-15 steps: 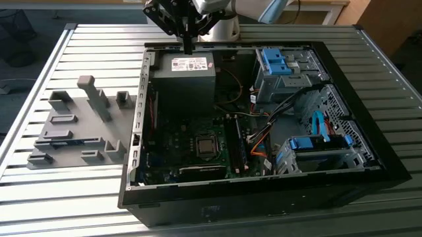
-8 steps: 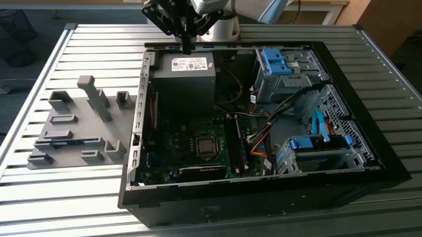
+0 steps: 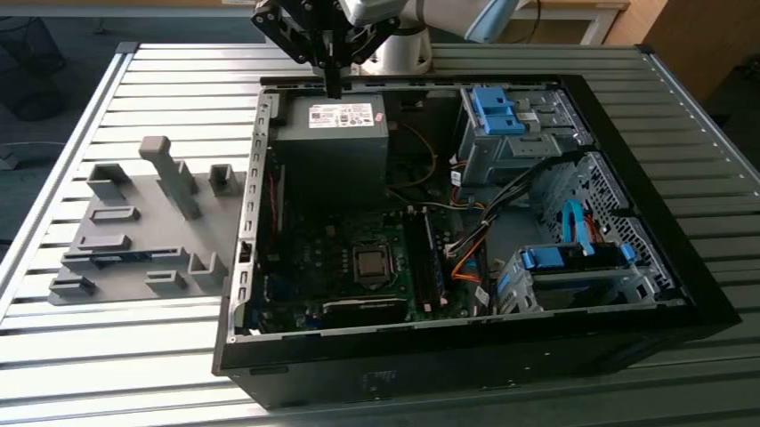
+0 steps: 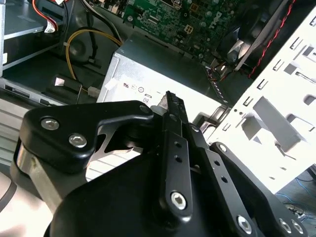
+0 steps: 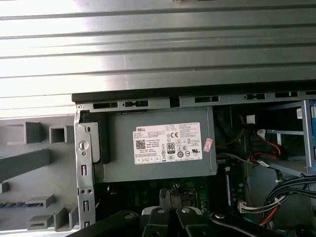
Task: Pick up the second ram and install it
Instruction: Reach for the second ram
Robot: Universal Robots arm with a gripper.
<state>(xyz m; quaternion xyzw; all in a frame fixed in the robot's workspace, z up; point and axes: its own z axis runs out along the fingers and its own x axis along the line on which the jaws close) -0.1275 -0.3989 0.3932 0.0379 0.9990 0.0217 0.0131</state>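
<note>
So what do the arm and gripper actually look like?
The gripper is matte black, built of jointed link bars fastened with silver screws. The arm is pale grey tubing with a blue joint cap.

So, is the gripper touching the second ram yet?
Apart. In the exterior view the gripper hangs over the power supply, while the second ram lies in the grey holder outside the case, on the exterior view's left.
</note>
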